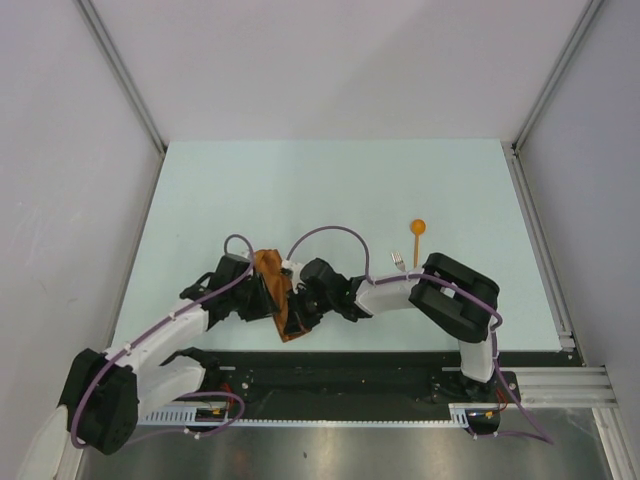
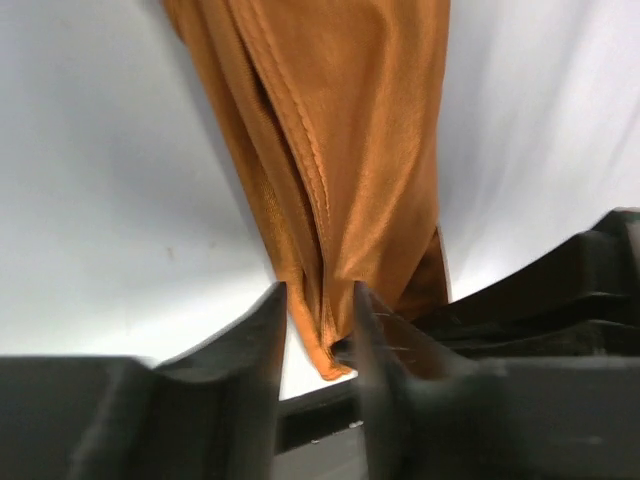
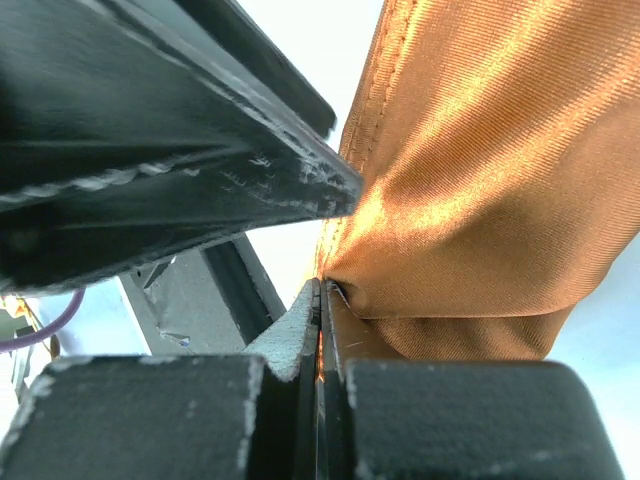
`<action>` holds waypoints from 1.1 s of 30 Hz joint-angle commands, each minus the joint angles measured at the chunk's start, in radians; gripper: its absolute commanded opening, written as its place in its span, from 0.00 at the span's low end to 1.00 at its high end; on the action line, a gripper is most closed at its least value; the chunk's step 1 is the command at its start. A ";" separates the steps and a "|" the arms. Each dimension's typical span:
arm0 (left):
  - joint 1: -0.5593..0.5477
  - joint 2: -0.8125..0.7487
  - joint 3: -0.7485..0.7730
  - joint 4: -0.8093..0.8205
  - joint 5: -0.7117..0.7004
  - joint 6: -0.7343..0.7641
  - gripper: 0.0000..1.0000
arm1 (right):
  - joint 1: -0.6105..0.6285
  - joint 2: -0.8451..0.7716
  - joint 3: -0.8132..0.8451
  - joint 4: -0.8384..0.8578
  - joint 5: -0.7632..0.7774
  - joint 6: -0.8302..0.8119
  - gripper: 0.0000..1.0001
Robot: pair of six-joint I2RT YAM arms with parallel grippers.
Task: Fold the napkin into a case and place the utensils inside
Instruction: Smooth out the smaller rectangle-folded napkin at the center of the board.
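The rust-orange napkin lies folded into a narrow strip between my two grippers near the table's front edge. My right gripper is shut on the napkin; in the right wrist view its jaws pinch a fold of the cloth. My left gripper is open, and in the left wrist view its fingers stand either side of the napkin's lower end. The fork and the orange-bowled spoon lie on the table to the right, the fork partly hidden by the right arm.
The pale table stretches behind the arms. Grey walls with metal rails stand at left and right. A black base strip runs along the front edge under the napkin's lower tip.
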 commanded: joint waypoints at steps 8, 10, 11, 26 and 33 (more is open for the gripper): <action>0.119 -0.019 0.124 -0.020 -0.056 -0.036 0.66 | -0.014 0.028 -0.040 0.062 -0.029 0.004 0.00; 0.121 0.069 0.149 0.001 -0.040 -0.032 0.67 | -0.014 0.026 -0.038 0.063 -0.031 0.003 0.00; 0.121 0.102 0.164 0.007 -0.039 -0.014 0.68 | -0.014 0.026 -0.038 0.063 -0.032 0.003 0.00; 0.156 0.279 0.170 0.097 -0.158 0.023 0.26 | -0.021 -0.043 -0.026 -0.035 0.024 -0.063 0.00; 0.167 0.262 0.147 0.177 -0.136 0.044 0.14 | -0.050 -0.084 0.047 -0.125 0.014 -0.095 0.00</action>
